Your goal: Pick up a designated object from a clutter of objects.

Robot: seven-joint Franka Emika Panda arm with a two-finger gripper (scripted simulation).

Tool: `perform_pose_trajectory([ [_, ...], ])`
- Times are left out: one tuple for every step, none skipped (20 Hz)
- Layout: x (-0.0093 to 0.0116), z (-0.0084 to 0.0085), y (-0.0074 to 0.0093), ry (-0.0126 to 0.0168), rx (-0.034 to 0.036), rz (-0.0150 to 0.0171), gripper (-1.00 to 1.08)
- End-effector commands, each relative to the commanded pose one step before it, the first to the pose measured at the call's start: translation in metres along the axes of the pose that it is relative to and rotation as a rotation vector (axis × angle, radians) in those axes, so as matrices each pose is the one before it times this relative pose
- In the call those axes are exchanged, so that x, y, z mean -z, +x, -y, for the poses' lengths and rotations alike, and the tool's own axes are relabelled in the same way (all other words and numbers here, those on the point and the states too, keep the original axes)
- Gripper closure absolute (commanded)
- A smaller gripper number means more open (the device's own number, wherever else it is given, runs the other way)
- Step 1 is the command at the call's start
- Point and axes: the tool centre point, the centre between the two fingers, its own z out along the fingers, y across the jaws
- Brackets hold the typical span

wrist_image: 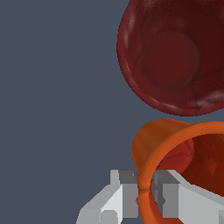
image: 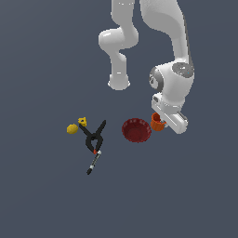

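Observation:
The small orange cup (image: 157,122) is just to the exterior view's right of the dark-red bowl (image: 136,130). My gripper (image: 161,122) comes down on it from above. In the wrist view the cup (wrist_image: 175,144) looks tilted, and its rim wall runs between my two fingers. One finger (wrist_image: 120,194) is outside the wall and the other is inside the cup. Both press close against the wall, so my gripper (wrist_image: 145,197) is shut on the cup. Whether the cup still touches the floor cannot be told.
At the exterior view's left lie a black spring clamp (image: 94,137), a yellow lemon (image: 72,128), a small yellow piece (image: 82,121) and a thin black marker (image: 93,162). The dark-red bowl (wrist_image: 175,57) lies close beside the cup. The arm's base (image: 119,82) is behind.

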Motion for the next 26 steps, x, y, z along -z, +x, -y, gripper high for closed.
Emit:
perform_pose_trajectory([
  [0.02046,0.00112,0.01083,0.00196,-0.00102,-0.00017,1.08],
  [0.00894,0.00028,0.00471,0.00000,0.00000,0.00000,1.08],
  [0.00928,0.00033,0.00523,-0.00022,-0.00055,-0.00035,1.08],
  [0.00977,0.00035,0.00537,-0.00013,-0.00036,-0.00030,1.08],
  [0.01026,0.00037,0.00546,0.00000,0.00000,0.00000,1.08],
  [0.01050,0.00042,0.00589,-0.00020,-0.00065,-0.00070,1.08],
  [0.01077,0.00043,0.00574,0.00000,0.00000,0.00000,1.08],
  [0.01075,0.00045,0.00590,-0.00010,-0.00042,-0.00054,1.08],
  [0.01067,0.00047,0.00569,0.00000,0.00000,0.00000,1.08],
  [0.01054,0.00048,0.00581,-0.00011,-0.00058,-0.00078,1.08],
  [0.01047,0.00050,0.00558,0.00000,0.00000,0.00000,1.08],
  [0.01039,0.00053,0.00553,0.00000,0.00000,0.00000,1.08],
  [0.01032,0.00055,0.00548,0.00000,0.00000,0.00000,1.08],
  [0.01031,0.00054,0.00556,-0.00001,-0.00055,-0.00081,1.08],
  [0.01021,0.00061,0.00541,0.00000,0.00000,0.00000,1.08],
  [0.01017,0.00064,0.00538,0.00000,0.00000,0.00000,1.08],
  [0.01013,0.00068,0.00535,0.00000,0.00000,0.00000,1.08],
  [0.01009,0.00072,0.00532,0.00000,0.00000,0.00000,1.08],
  [0.01006,0.00076,0.00530,0.00000,0.00000,0.00000,1.08],
  [0.01003,0.00080,0.00529,0.00000,0.00000,0.00000,1.08],
  [0.01011,0.00081,0.00502,0.00032,0.00056,0.00025,1.08],
  [0.00955,0.00087,0.00504,0.00000,0.00000,0.00000,1.08],
  [0.00910,0.00087,0.00454,0.00024,0.00057,0.00031,1.08],
  [0.00846,0.00088,0.00448,0.00000,0.00000,0.00000,1.08],
  [0.00803,0.00087,0.00389,0.00029,0.00083,0.00043,1.08],
  [0.00739,0.00084,0.00393,0.00000,0.00000,0.00000,1.08],
])
